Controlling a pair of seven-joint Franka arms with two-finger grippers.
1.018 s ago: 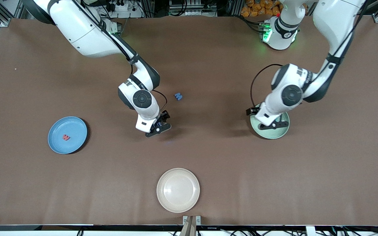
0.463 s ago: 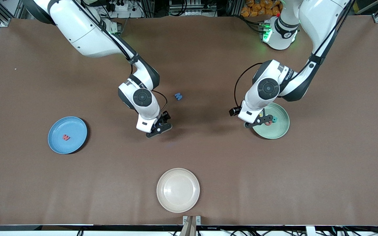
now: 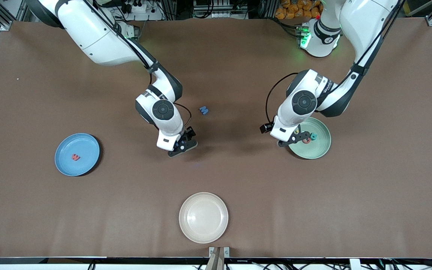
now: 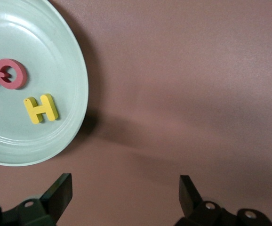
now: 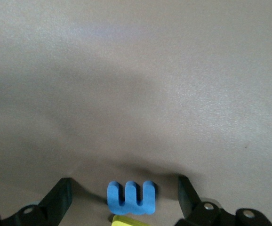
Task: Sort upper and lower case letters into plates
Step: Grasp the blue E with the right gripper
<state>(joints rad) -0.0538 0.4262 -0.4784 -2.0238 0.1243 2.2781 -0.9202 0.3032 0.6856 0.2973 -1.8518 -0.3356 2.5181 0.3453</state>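
Fingers of right gripper [image 3: 181,147] stood wide astride blue letter [image 5: 130,197], left gripper [image 3: 293,140] wide & empty by mint plate [image 3: 319,149]; rec. centring before closing.

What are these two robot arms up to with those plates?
They sort foam letters into plates. The right gripper, open, is low over a blue letter on the table. The left gripper, open and empty, hangs at the edge of the mint green plate, which holds a yellow H. The blue plate holds a red letter.
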